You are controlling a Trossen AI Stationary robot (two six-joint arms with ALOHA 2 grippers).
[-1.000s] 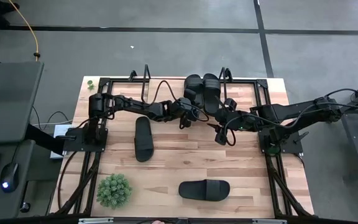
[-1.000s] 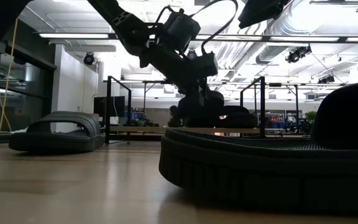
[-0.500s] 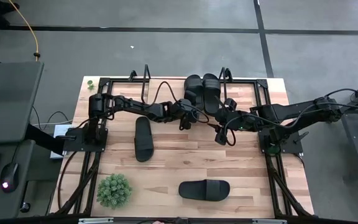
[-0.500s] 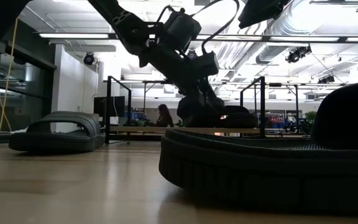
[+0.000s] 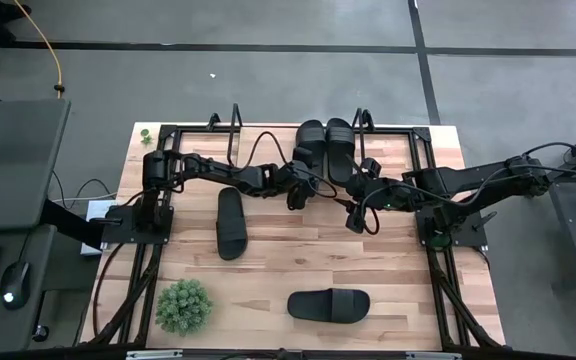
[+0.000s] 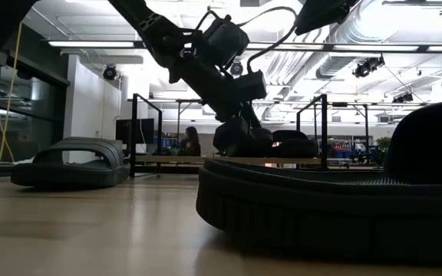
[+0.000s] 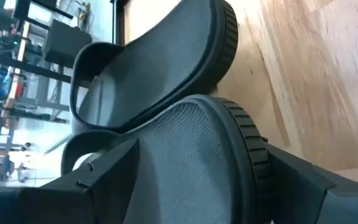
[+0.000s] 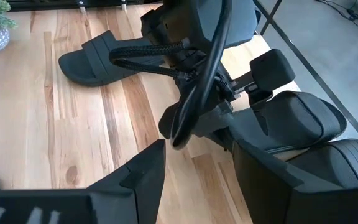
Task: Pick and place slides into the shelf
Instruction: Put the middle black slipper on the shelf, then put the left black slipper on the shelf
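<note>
Two slides [image 5: 325, 147] on shelf [image 5: 230, 130], left gripper [image 5: 298, 190] fingers releasing one; right gripper [image 5: 353, 214] fingers spread nearby

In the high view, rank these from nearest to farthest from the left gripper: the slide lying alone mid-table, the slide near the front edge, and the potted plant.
From the left gripper, by the shelf:
1. The mid-table slide, just toward the left arm's base.
2. The front-edge slide, toward the table's front.
3. The potted plant, at the front left corner.

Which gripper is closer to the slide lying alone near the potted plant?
Left. The left gripper is nearer the slide; the right gripper, open, is farther.
</note>
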